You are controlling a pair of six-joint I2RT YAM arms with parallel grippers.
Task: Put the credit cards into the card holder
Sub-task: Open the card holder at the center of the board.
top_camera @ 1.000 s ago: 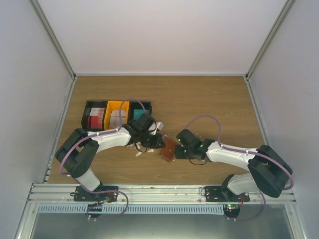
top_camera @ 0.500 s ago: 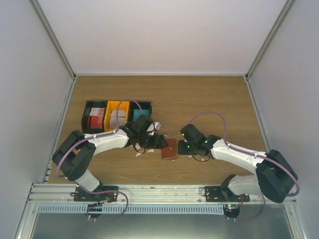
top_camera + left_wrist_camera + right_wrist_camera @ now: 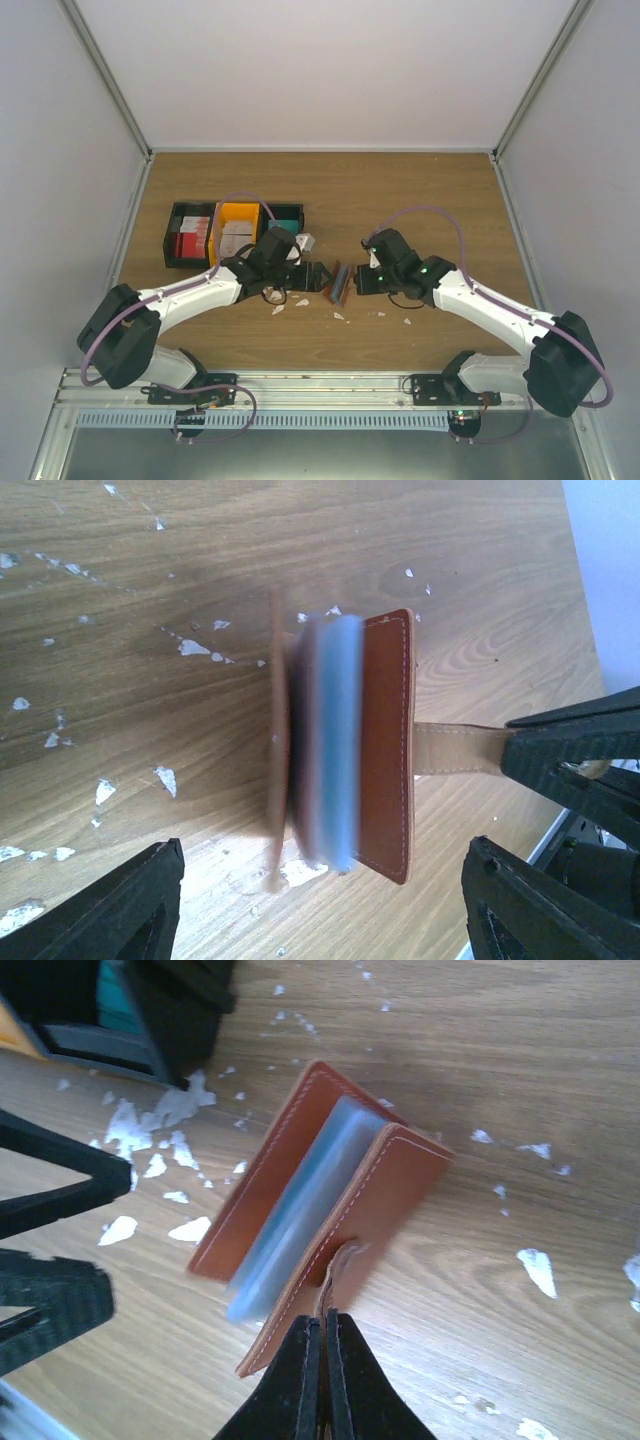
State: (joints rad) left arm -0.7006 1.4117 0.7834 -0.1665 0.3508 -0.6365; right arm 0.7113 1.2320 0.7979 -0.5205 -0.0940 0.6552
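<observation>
Presently my right pincer [image 3: 318, 1332] gripped the card holder [image 3: 395, 1185] by its strap [image 3: 336, 1265], standing it on edge near mid-table [image 3: 420, 190]. My left pincer [image 3: 322, 858] stood wide, empty. Judged step: presenting slots. Next: close my left pincer on the card holder.

top external: looking down from high up at the near edge, taking in the whole table [image 3: 420, 190].
left wrist: sitting low and close, facing the card holder [image 3: 385, 750] edge-on.
right wrist: sitting close, facing its opposite side.
shared: showing that card holder in all three.
</observation>
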